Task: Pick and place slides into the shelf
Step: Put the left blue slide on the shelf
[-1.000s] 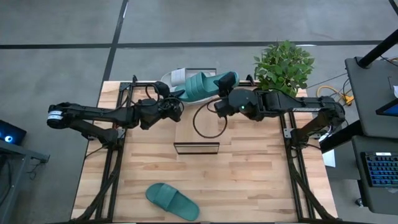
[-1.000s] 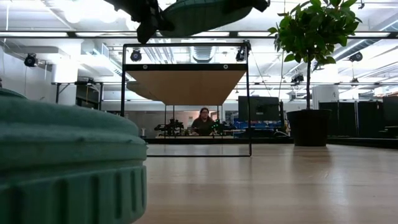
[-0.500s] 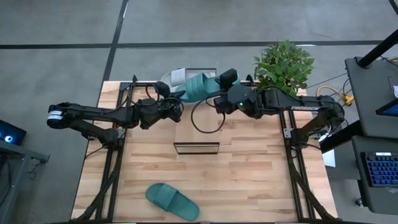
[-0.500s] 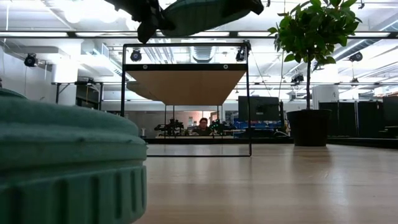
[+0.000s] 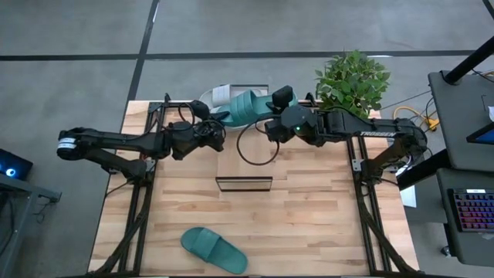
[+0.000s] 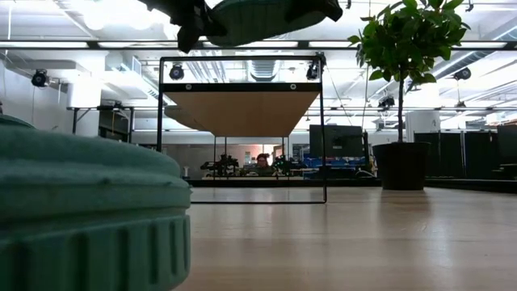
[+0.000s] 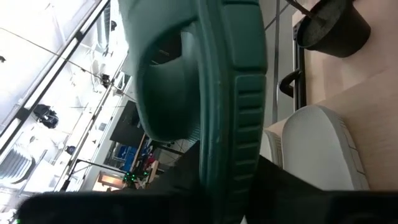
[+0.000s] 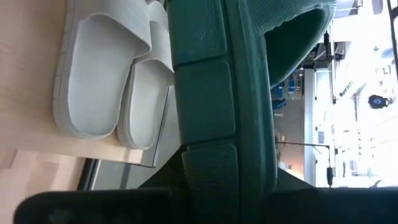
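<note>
Watching right hand (image 5: 268,123) clamp onto teal slide (image 5: 245,107) over shelf (image 6: 242,109); left hand (image 5: 218,123) easing its grip (handover underway); second teal slide (image 5: 214,249) waits on worktop (image 5: 309,216).

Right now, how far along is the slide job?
Done: two pale slides sit on the shelf. In hand: a teal slide held over the shelf between the left end effector and right end effector. Left: the other teal slide lies on the table's near edge.
</note>
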Available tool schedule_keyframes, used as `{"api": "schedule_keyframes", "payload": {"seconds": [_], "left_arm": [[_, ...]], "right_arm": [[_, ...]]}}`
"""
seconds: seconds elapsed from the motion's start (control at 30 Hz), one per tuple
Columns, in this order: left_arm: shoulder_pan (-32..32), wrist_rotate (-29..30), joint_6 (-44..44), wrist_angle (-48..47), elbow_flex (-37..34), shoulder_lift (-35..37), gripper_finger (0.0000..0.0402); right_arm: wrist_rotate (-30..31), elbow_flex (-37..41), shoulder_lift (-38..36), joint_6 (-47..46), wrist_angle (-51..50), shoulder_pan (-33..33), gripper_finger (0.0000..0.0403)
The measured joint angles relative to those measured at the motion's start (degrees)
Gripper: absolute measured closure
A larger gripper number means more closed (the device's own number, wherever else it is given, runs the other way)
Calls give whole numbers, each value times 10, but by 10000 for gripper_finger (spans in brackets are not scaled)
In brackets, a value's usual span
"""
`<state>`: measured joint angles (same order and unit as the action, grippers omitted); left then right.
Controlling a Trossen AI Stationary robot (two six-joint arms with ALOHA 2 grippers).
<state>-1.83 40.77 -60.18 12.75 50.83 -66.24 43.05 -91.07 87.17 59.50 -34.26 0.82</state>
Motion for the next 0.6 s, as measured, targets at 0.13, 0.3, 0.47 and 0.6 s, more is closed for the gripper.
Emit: {"api": "schedule_keyframes", "payload": {"seconds": [0.13, 0.3, 0.47, 0.6], "left_arm": [[0, 18, 13, 3, -2, 19, 269], [-1, 9, 74, -94, -6, 79, 201], [0, -180, 173, -191, -7, 173, 185], [0, -309, 226, -197, -24, 238, 183]], "right_arm": [[-6, 0, -7, -17, -3, 0, 348], [-75, 6, -32, -40, -18, 0, 348], [-139, 45, -59, -28, 22, 0, 348], [-235, 94, -88, 5, 94, 0, 348]]}}
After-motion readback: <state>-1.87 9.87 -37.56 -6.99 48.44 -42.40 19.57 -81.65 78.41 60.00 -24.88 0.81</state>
